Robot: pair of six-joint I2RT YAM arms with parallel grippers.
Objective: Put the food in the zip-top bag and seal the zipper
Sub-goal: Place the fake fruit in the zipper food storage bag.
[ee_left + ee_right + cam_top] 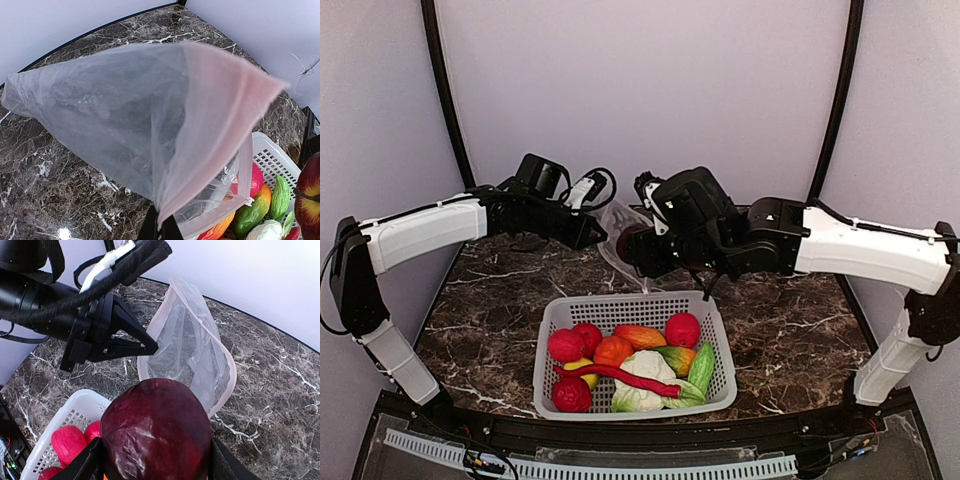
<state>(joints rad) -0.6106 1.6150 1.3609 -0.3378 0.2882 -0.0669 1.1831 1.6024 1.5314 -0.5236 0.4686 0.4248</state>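
The clear zip-top bag [620, 225] hangs above the marble table, its mouth held open. My left gripper [592, 232] is shut on the bag's rim; in the left wrist view the bag [150, 110] rises from my closed left gripper [161, 227]. The zipper [230, 375] runs as a pale band round the open mouth of the bag [187, 350]. My right gripper [156, 460] is shut on a dark red round piece of food [156, 432] just in front of that mouth. More food [620, 352] fills the basket.
A white slotted basket [552, 318] stands at the table's near middle, below both grippers, holding red, orange, green and white toy produce and a long red chilli [625, 376]. Dark marble tabletop [790, 310] lies on both sides. Grey walls enclose the back.
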